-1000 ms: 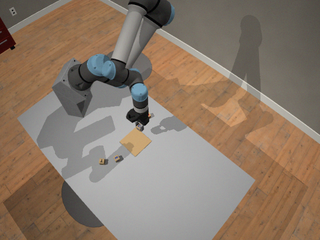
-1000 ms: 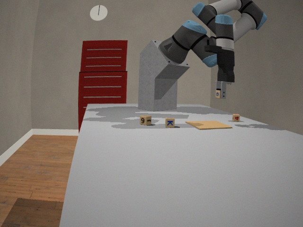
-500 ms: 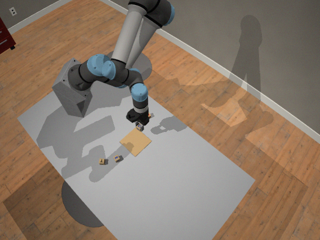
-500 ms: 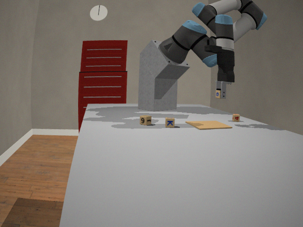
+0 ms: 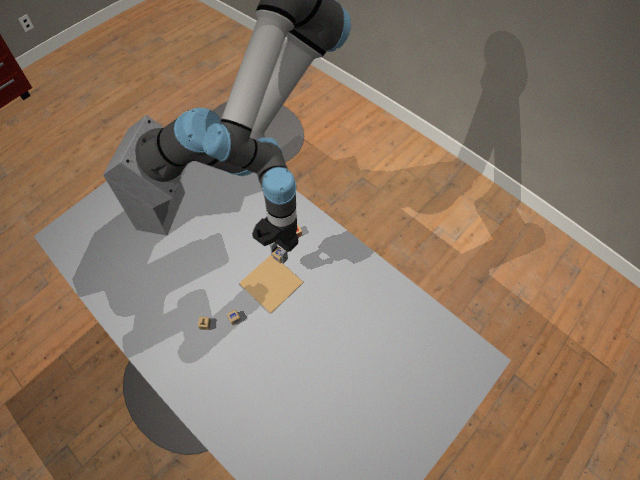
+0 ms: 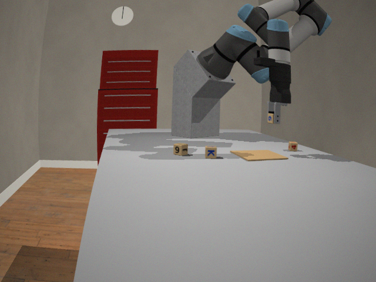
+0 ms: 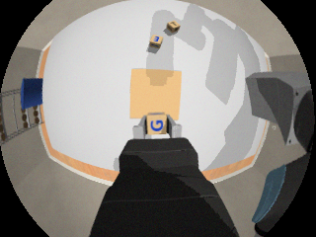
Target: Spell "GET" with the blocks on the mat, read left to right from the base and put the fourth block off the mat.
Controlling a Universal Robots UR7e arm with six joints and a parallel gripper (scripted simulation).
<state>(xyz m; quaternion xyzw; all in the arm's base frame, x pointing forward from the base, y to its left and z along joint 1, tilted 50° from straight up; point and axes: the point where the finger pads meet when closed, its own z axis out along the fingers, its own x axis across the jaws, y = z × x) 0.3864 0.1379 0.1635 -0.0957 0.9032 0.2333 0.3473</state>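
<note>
Only the wrist view misses the red-marked block [image 5: 298, 231] [image 6: 292, 146].

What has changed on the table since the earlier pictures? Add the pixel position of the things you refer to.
Nothing visibly changed: nothing was taken hold of or let go. The pincer [image 5: 279, 251] [image 6: 273, 119] [image 7: 156, 120] still holds the G block [image 5: 279, 254] [image 6: 270, 118] [image 7: 156, 124] in the air. The E block [image 5: 233, 316] [image 6: 210, 152] [image 7: 156, 40], T block [image 5: 204, 322] [image 6: 180, 149] [image 7: 173, 26], red-marked block [image 5: 298, 231] [image 6: 292, 146] and mat [image 5: 276, 289] [image 6: 264, 155] [image 7: 155, 99] stayed put.
</note>
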